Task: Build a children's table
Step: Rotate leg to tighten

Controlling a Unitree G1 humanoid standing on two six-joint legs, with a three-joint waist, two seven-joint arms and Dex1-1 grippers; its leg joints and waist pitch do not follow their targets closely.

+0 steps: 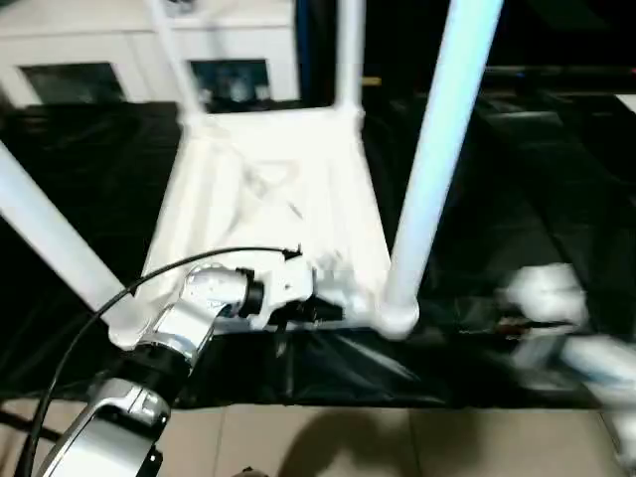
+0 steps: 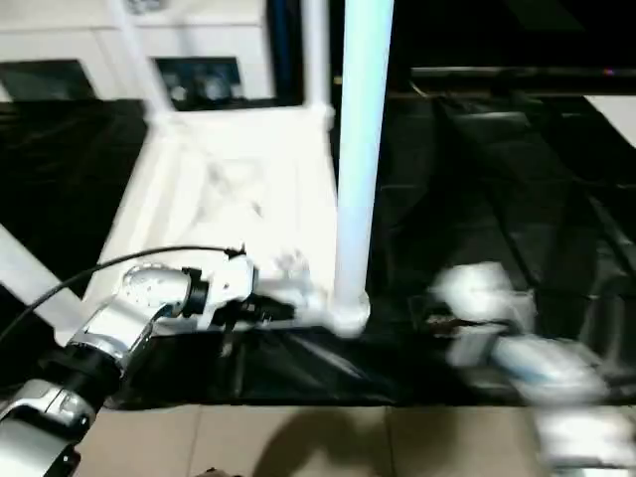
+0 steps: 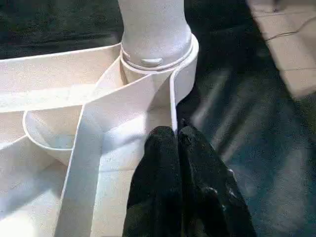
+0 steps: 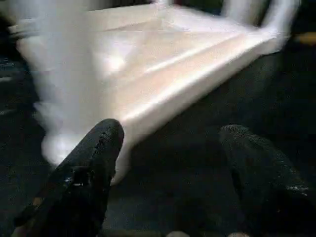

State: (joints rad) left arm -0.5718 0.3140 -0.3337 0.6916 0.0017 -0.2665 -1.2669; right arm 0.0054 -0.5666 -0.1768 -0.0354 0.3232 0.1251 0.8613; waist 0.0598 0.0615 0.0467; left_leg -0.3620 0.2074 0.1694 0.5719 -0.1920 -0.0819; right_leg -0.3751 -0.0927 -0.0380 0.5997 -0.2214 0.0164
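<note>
White plastic rectangular tabletop [image 1: 268, 199] lying upside down on a black sheet [image 1: 517, 179], long white tapered tube legs standing up from its corner sockets.

The left gripper [image 3: 177, 134] has its two black fingers pressed together on a thin upright rib of the tabletop's underside, just beside the near corner socket [image 3: 190, 59] holding one leg [image 1: 437, 149]. The right gripper [image 4: 170, 136], fingers spread wide and empty, hangs over the black sheet with the tabletop's edge just ahead of it.
</note>
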